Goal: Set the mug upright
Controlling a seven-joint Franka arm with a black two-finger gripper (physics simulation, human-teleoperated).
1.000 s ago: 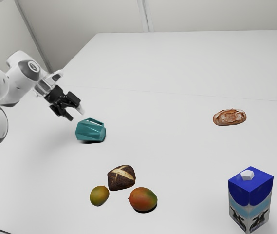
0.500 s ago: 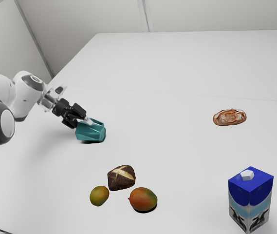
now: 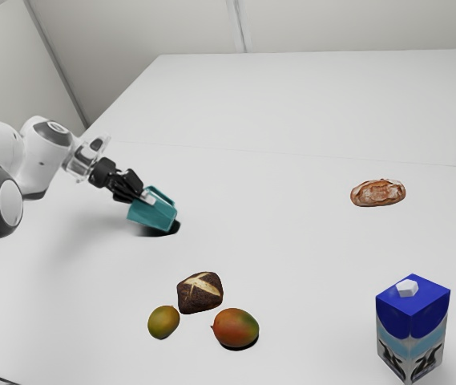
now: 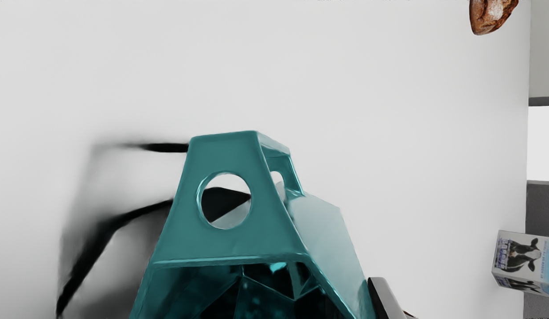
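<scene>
Mug [image 3: 154, 212] of teal, faceted make has changed attitude: level on its side half a second ago, it now slants, mouth end raised toward the arm and base end dipping toward the white worktop [image 3: 308, 265]. Black two-finger claw [image 3: 149, 200] is judged clenched on the mug's body, since the tilt has followed the claw's advance; one finger is noted against the wall in the wrist view. Teal pierced handle [image 4: 227, 243] faces upward. Contact between base and worktop cannot be confirmed. Finding: righting appears in progress but incomplete; further rotation onto the base is required, with slippage a risk.
</scene>
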